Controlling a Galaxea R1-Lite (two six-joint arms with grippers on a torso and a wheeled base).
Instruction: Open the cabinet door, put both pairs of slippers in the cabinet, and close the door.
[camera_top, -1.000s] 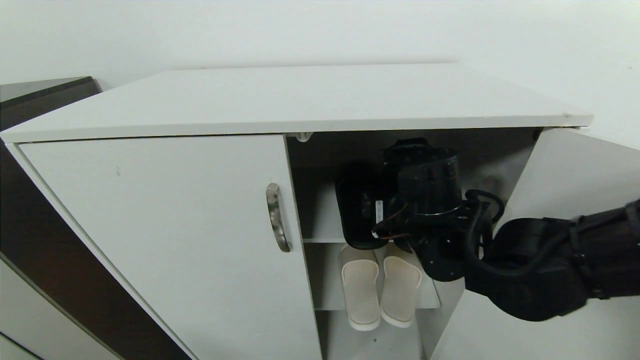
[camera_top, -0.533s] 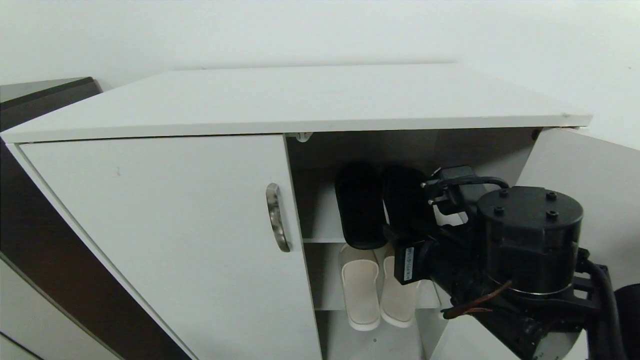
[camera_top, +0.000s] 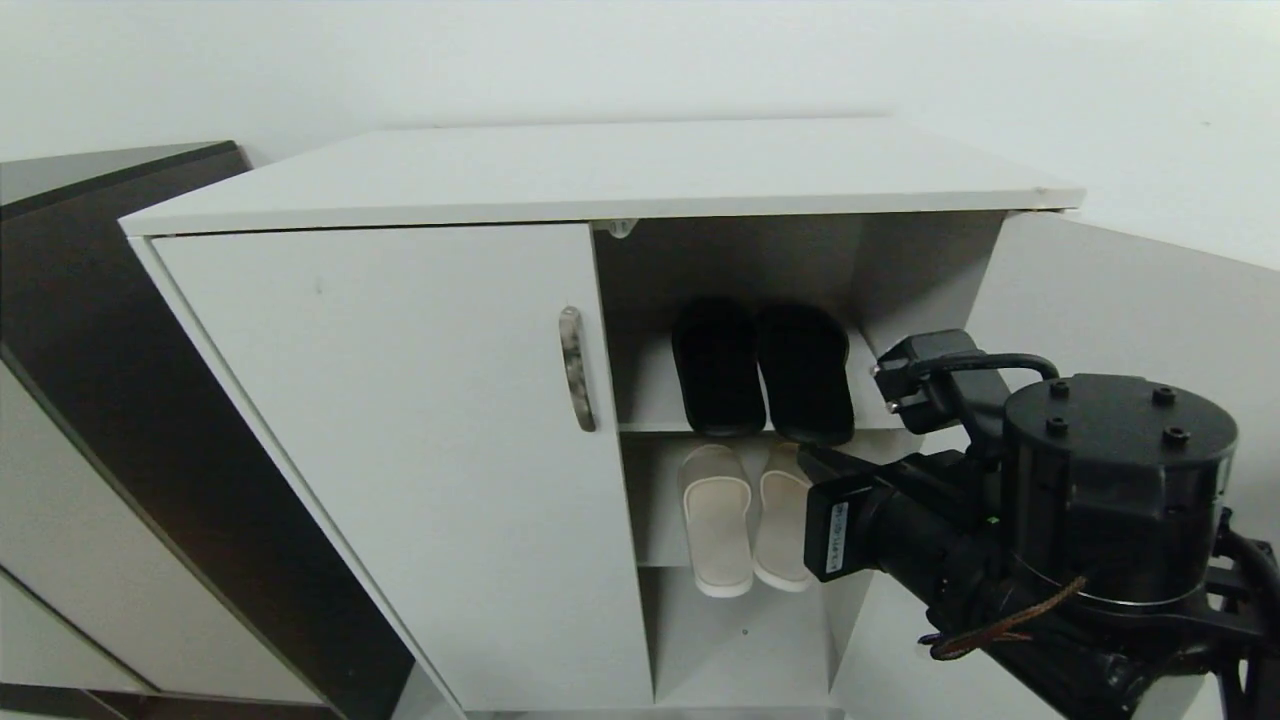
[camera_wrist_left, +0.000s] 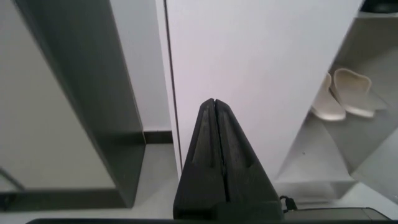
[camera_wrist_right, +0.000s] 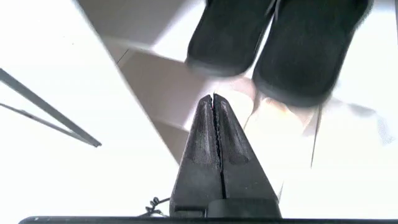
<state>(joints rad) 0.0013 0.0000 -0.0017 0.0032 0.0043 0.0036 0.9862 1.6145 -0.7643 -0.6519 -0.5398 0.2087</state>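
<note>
A white laminate cabinet (camera_top: 600, 170) stands against a pale wall (camera_top: 600, 60). Its left door (camera_top: 400, 420) is shut and carries a curved brushed-metal handle (camera_top: 572, 368) near its right edge. The right door (camera_top: 1100, 300) is swung wide open to the right, leaving the right compartment exposed.

Inside that compartment, the pair of black flat slippers (camera_top: 800, 370) lies side by side on the upper shelf (camera_top: 650, 400), touching each other, with their near ends at the shelf's front edge. The pair of cream open-toe slippers (camera_top: 718, 520) lies side by side on the lower shelf (camera_top: 655, 535), directly beneath the black pair, and their near ends hang out past that shelf's front edge.

The right end effector (camera_wrist_right: 214, 102) is clenched, its two dark fingers pressed flat together with nothing between them. It sits just outside the open compartment and points inward, with the black slippers (camera_wrist_right: 230, 34) close ahead of its tips and no contact visible. The right arm fills the near right of the head view, in front of the open door.

The left end effector (camera_wrist_left: 214, 102) is likewise clenched on nothing and points at the closed left door (camera_wrist_left: 249, 62), apart from it. The cream slippers (camera_wrist_left: 339, 99) show farther off to its right.

A dark brown panel (camera_top: 150, 330) stands left of the cabinet.
</note>
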